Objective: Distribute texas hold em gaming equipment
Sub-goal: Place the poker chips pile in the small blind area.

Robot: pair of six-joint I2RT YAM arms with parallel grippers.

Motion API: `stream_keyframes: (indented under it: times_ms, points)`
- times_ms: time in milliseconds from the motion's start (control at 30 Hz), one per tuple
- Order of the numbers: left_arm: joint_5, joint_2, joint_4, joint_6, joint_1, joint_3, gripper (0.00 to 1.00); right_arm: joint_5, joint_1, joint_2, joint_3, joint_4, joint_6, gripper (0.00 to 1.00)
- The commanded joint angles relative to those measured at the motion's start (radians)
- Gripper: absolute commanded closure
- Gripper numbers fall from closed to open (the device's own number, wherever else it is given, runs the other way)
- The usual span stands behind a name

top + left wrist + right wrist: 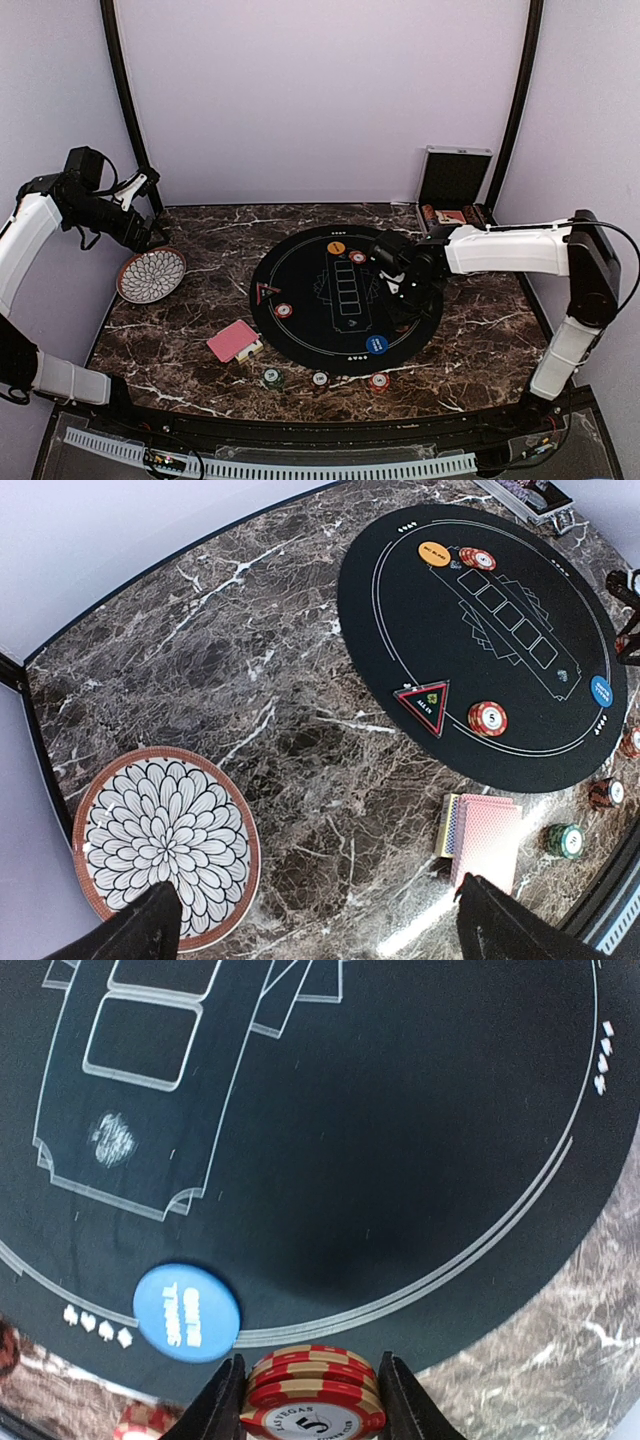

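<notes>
From above: finds the right gripper (402, 298) low over the black mat (300, 270), card deck (233, 341) off its near-left rim, loose chips (320, 379) along the near edge.

From the left wrist: shows the left gripper (325, 930) spread wide, nothing between, high by the patterned plate (165, 845).

From the right wrist: catches jaws clamped on a stack of red chips (315, 1405), seemingly just clear of the mat beside the blue button (186, 1312).

Mid-delivery, probably; next calls for lowering onto a seat spot and releasing cleanly.

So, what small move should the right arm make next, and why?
Probably set the load down on the black mat and open the right gripper: its fingers clamp a red chip stack at the mat's rim, beside the blue disc.
</notes>
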Motion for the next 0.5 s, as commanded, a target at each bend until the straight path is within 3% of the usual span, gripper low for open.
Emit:
stream_keyframes:
  times_ms: [0,467]
  points:
    - [0.034,-0.009,-0.029,0.011,0.001,-0.017,0.01,0.013,-0.024,0.047,-0.022,0.097,-0.031,0.86]
    - [0.026,-0.019,-0.039,0.026,0.001,-0.025,0.01,-0.03,-0.06,0.106,-0.074,0.171,-0.044,0.86]
